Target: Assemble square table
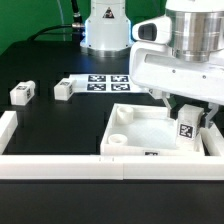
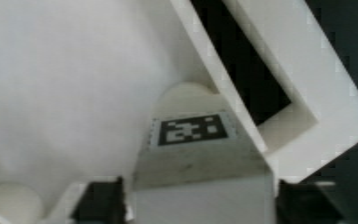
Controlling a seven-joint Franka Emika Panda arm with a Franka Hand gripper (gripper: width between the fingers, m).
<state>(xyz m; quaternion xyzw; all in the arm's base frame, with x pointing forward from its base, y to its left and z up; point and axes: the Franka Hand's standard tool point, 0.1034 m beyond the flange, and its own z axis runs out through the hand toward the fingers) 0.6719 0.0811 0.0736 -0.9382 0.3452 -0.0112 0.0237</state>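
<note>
The white square tabletop lies tray-like near the table's front, with a round socket in its near corner. A short white leg with a black-and-white tag stands upright in the tabletop's corner on the exterior view's right. My gripper comes down over it from above. In the wrist view the leg fills the gap between my dark fingers, which sit against both its sides. The tabletop's floor and raised rim lie behind it.
Two more loose tagged legs lie on the black table at the exterior view's left. The marker board lies behind the tabletop. Long white border walls run along the front and left. The arm's base stands at the back.
</note>
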